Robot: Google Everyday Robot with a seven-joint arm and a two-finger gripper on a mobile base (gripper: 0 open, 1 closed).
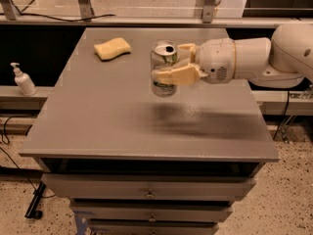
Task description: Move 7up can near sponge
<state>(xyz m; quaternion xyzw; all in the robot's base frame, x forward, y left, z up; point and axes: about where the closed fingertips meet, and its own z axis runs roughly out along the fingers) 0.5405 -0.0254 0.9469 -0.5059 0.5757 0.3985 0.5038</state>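
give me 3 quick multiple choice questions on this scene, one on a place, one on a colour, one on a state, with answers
1. Where on the table is the sponge? A) near right corner B) far part, left in view C) centre
2. What colour is the sponge? A) pale yellow B) blue C) black
3. What state is the 7up can in? A) lying flat B) standing free C) held upright by the gripper, above the table

Answers: 1 B, it lies near the far left corner. 2 A, pale yellow against grey. 3 C, fingers clasp it, its shadow lies apart below.
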